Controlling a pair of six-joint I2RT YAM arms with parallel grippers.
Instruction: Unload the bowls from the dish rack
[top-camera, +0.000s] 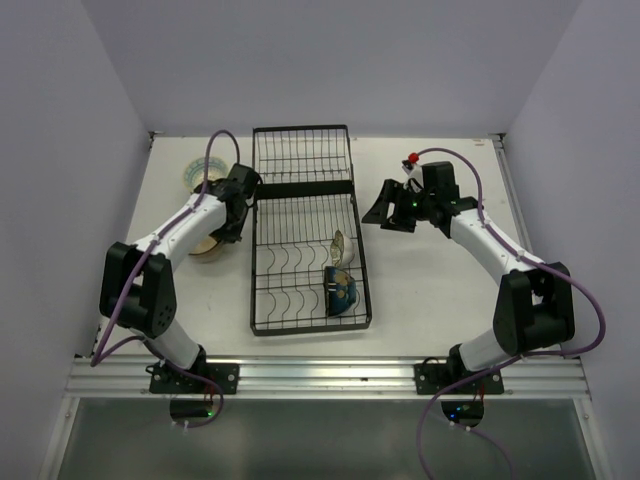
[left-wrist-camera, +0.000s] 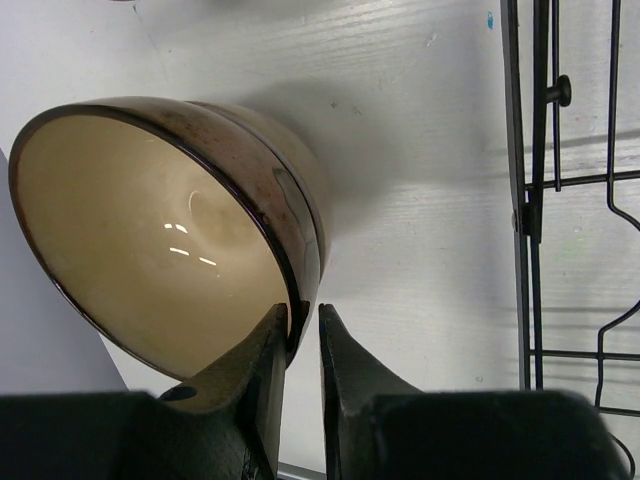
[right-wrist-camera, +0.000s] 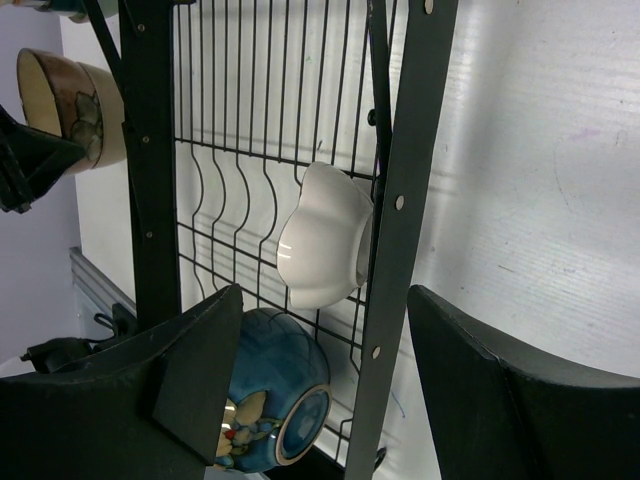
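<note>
Left pincer (left-wrist-camera: 303, 322) is parted around the brown bowl's rim, left of the dish rack (top-camera: 305, 188); the open right pincer (top-camera: 378, 212) is nearer the white bowl (top-camera: 338, 247).

The brown bowl (left-wrist-camera: 160, 230) is finished in a glossy glaze, mottled on the outside and smooth cream within, where small highlights are reflected. The white bowl (right-wrist-camera: 320, 240) is seen as smooth with a soft sheen. The blue bowl (right-wrist-camera: 275, 390) is glazed to a high gloss over a painted pattern. The dish rack (right-wrist-camera: 400, 200) is made of wire and flat bars coated in black, with a dull satin finish. The table (left-wrist-camera: 420, 250) is covered by a white matt surface marked with fine streaks. The fingers (left-wrist-camera: 255, 390) of the left gripper (left-wrist-camera: 304, 325) are formed of a matt black, faintly grainy material. Bare brushed metal is shown by the rail (top-camera: 330, 375).
</note>
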